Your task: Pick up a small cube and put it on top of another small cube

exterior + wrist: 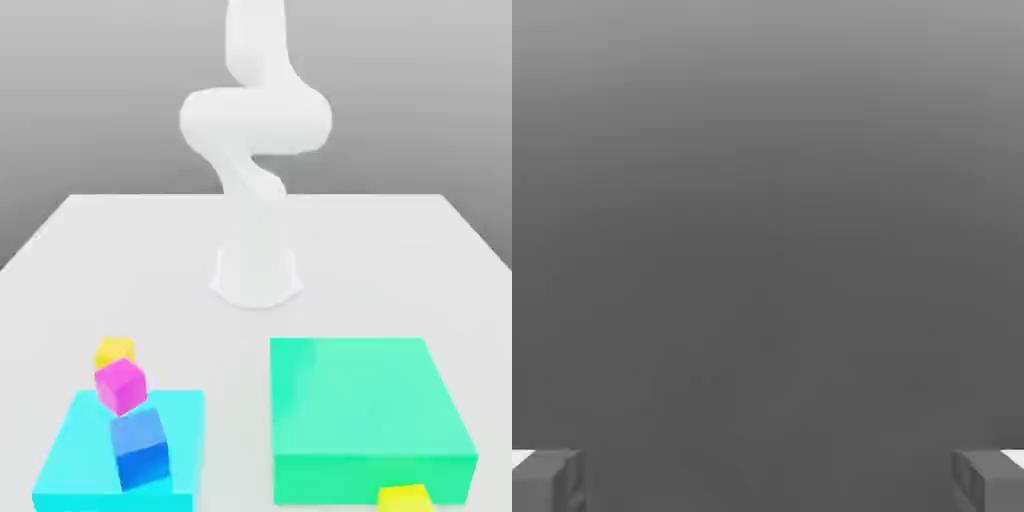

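Gripper (768, 480) spread wide, seemingly far from magenta cube (121, 386).

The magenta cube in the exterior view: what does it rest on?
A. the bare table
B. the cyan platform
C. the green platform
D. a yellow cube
B: the magenta cube sits tilted on the cyan platform, behind the blue cube.

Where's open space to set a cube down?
The green block's flat top is bare, as is the table either side of the arm's base. Crowded: the cyan slab, holding the blue cube and pink cube, with the yellow cube behind it.
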